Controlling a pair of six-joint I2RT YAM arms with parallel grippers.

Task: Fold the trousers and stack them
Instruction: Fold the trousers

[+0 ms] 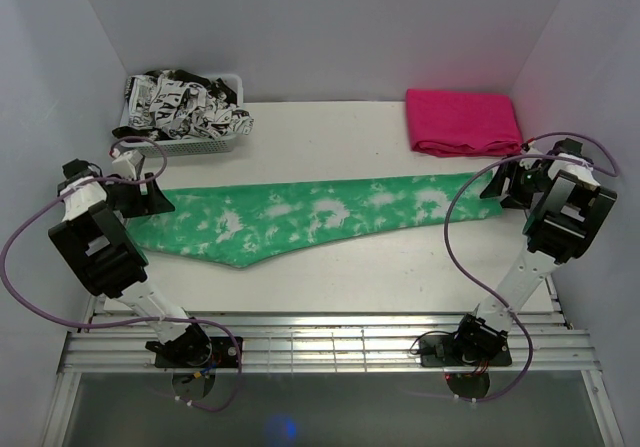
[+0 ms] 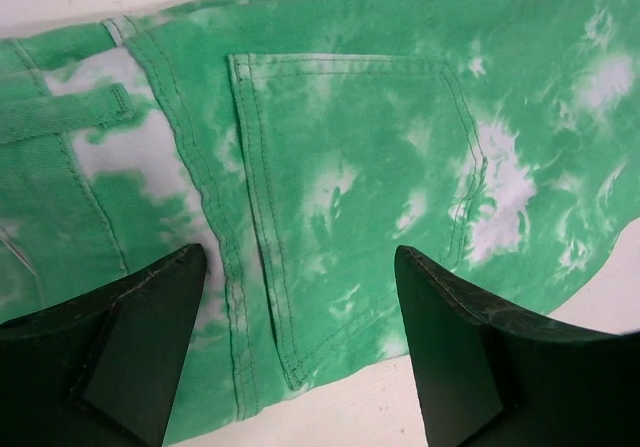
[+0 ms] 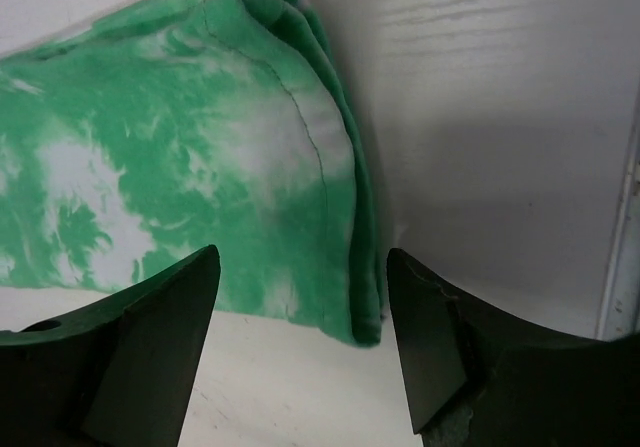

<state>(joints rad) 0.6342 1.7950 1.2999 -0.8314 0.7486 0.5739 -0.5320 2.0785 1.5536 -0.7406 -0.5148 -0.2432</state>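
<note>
You have the trousers (image 1: 300, 217) laid flat across the middle of the desk (image 1: 330, 282). Their long axis runs from the left edge to the right edge, the right end tilted slightly toward the far edge. The waist points left: in the left wrist view you can see a back pocket (image 2: 350, 197) and a belt loop (image 2: 70, 107). The legs point right, lying one on top of the other, and their hems (image 3: 340, 187) stop just short of the right edge. The band is widest at the left and narrows to the right, with a blunt point on its near side, left of the middle.

Your left gripper (image 1: 150, 195) hangs over the waist end with its jaws spread wide and nothing between them; the cloth lies flat beneath. Your right gripper (image 1: 510, 182) sits over the hem end, also spread and holding nothing.

The desk is white. A folded pink cloth (image 1: 462, 122) lies at the far right corner, only a narrow gap from the trousers. A white basket (image 1: 185, 139) of black-and-white printed fabric (image 1: 185, 99) stands at the far left corner. Plain pale walls (image 1: 320, 27) close in three sides, and metal rails (image 1: 330, 345) run along the near edge under the arm bases.
</note>
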